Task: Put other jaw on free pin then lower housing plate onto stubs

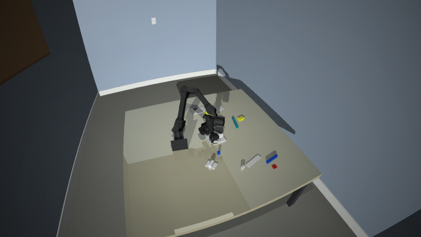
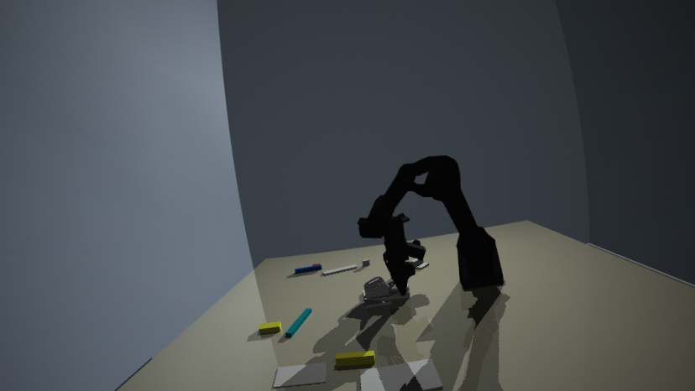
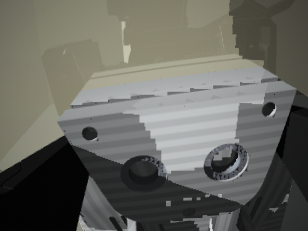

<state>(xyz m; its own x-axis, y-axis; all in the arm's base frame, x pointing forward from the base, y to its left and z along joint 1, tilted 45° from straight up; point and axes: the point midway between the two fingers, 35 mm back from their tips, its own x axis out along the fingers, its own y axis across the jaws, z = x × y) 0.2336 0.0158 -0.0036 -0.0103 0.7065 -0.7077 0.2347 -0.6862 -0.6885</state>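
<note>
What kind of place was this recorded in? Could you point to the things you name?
Probably a plain indoor room or workroom: pale blue walls with a white wall outlet (image 1: 153,21), white baseboard (image 1: 158,81), and a beige table (image 1: 164,188) (image 2: 544,257).

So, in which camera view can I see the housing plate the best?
The wrist view: it shows the face of the housing plate from close, with two large round openings and smaller holes. The top view shows only pale parts around the tool; the exterior view shows the grey assembly from the side, small and dim, partly behind the tool.
</note>
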